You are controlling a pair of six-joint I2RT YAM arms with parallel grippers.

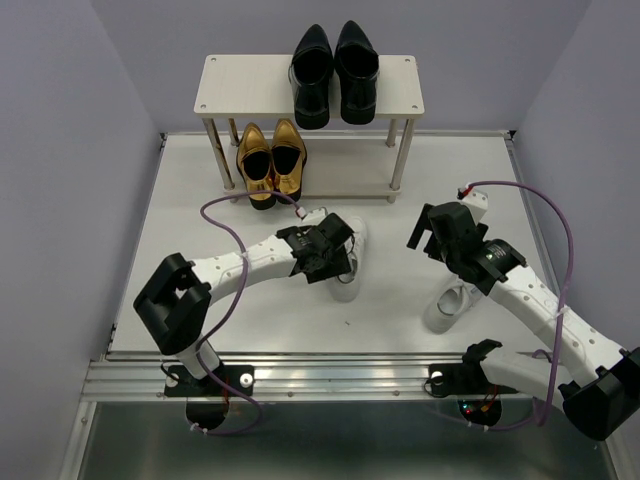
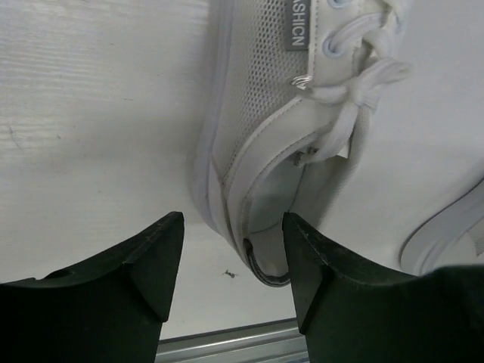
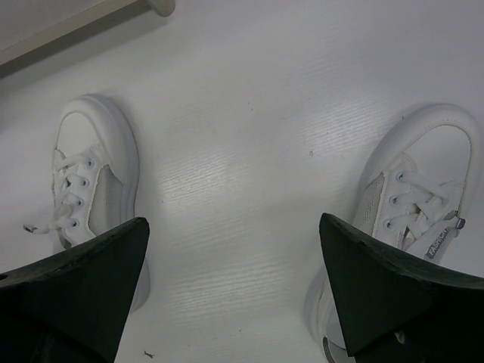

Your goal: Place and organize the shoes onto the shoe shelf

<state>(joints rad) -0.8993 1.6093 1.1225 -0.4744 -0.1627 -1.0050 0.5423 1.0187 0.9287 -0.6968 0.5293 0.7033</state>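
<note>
White wood-grain bench (image 1: 400,325) carries a pale 2-tier shelf (image 1: 250,85) w/ thin metal legs at the back. Glossy black dress shoes (image 1: 312,75) sit on the top board, right of centre. Shiny gold loafers (image 1: 257,160) are on the lower board, left side. Both white mesh-and-leather lace-ups lie on the bench: left sneaker (image 1: 349,284) under the left arm, right sneaker (image 1: 448,305) by the right arm. Left fingers (image 2: 144,265) are spread either side of that sneaker's heel, not clamped. Right fingers (image 3: 83,280) are wide apart, nothing between. Grey tab (image 2: 299,23) by the laces reads "FASHION".
</note>
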